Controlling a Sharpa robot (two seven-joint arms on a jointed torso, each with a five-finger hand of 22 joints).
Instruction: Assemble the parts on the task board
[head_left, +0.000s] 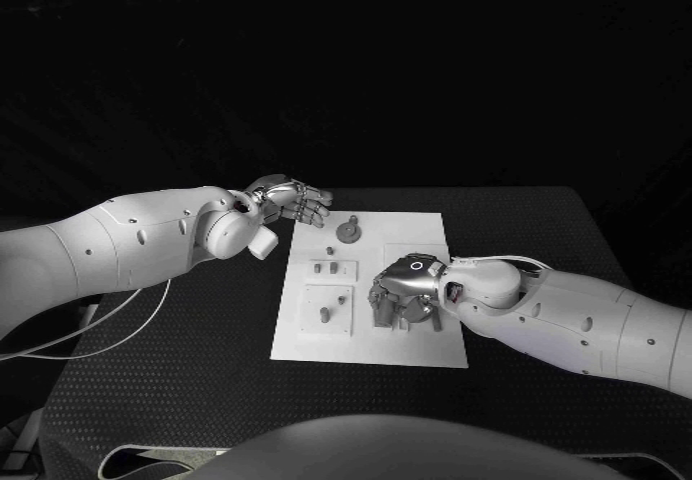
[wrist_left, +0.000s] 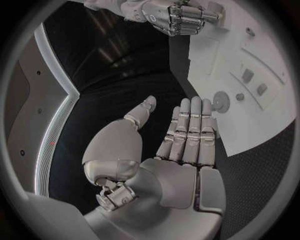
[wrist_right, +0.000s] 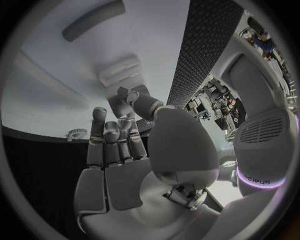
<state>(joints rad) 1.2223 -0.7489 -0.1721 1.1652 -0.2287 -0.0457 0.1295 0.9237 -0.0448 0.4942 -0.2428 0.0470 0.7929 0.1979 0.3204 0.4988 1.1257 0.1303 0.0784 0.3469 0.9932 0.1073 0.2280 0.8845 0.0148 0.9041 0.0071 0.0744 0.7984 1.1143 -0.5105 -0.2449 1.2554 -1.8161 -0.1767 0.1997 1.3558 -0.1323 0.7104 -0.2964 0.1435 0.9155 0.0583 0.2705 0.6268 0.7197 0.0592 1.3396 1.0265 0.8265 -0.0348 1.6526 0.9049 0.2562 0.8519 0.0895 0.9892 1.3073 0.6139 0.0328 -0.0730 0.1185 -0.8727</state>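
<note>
Task board (head_left: 372, 345) under right hand (head_left: 401, 300), perhaps gripping a part; left hand (head_left: 293, 199) spread beside far edge.

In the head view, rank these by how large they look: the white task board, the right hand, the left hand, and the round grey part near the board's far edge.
1. task board
2. right hand
3. left hand, looks close in size to the right hand; nearness makes the order unsure
4. round grey part
</note>
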